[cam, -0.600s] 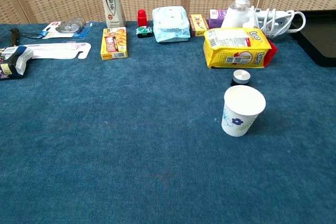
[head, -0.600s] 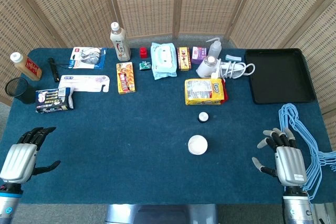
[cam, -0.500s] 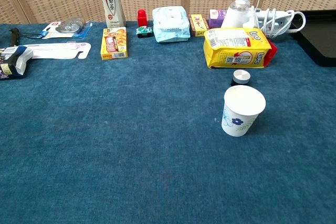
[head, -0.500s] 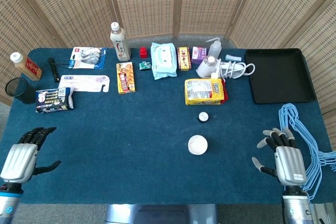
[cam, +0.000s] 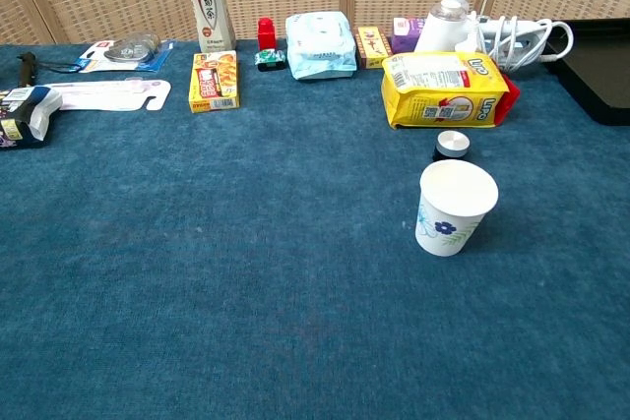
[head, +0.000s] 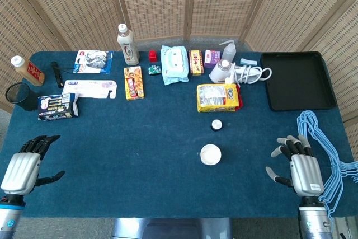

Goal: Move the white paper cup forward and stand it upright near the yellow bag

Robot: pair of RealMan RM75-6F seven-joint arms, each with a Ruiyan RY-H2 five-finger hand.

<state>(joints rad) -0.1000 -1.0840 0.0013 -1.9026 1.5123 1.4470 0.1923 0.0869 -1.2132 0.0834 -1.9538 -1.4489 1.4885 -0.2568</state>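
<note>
White paper cup (cam: pixel 455 208) stands upright on blue table (head: pixel 140 138), just nearer than a small black-and-white cap (cam: pixel 452 144), w/ yellow bag (cam: pixel 445 89) lying beyond that. Right hand (head: pixel 299 165) at near right edge, fingers spread, holding nothing. Left hand (head: pixel 25 163) at near left, fingers apart, also holding nothing.

We see neither robot hand in the chest view. In the head view the bottom edge cuts both forearms off below the wrists. Just outboard of the right robot hand (head: pixel 300 168), the bundle of light blue wire hangers (head: pixel 326 148) runs past the right edge. Far ahead of that hand, the chest view crops the black plastic tray (cam: pixel 602 58) at its right edge. The fine print on the yellow snack bag (head: pixel 218 97) is too small for us to read.
</note>
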